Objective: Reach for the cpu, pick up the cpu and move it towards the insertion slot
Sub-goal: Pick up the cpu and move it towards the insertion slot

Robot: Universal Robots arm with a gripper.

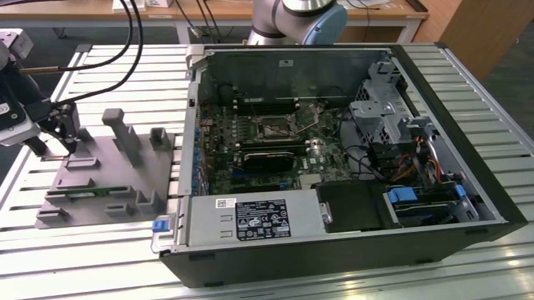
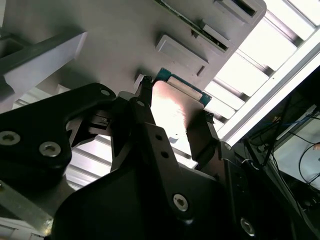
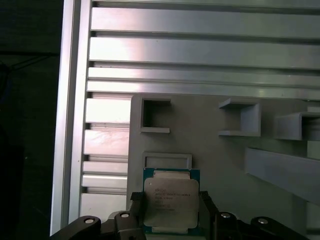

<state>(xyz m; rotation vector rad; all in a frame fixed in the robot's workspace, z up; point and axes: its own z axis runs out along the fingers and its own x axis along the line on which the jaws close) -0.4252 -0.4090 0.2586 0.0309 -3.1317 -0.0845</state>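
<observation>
At the exterior view's left, the gripper point(image 1: 57, 145) is down over the far corner of the grey tray point(image 1: 100, 178), which lies flat on the slatted aluminium table point(image 1: 100, 250). Upright grey blocks point(image 1: 125, 134) stand on the tray just beside the gripper. In both wrist views the black fingers point(image 3: 138, 209) sit on either side of the cpu point(image 3: 170, 202). They are closed to the chip's width, with the tips against two opposite edges, so the chip is clamped between them. The cpu lies level with its silvery top facing up and a thin green-tan rim around it, close over the tray's surface. I cannot tell whether it is lifted clear of the tray or resting on it. An empty shallow rectangular frame point(image 3: 167, 160) on the tray lies just beside the chip. Towards the exterior view's right, well apart from the tray, stands the open computer case point(image 1: 334, 262) with a boxed power supply point(image 1: 250, 220) at its near edge. Inside, on the board, the insertion slot point(image 1: 274, 128) shows as a dark square in a shiny frame, near a long black card point(image 1: 267, 161). The arm's base point(image 1: 301, 19) rises behind the case.
</observation>
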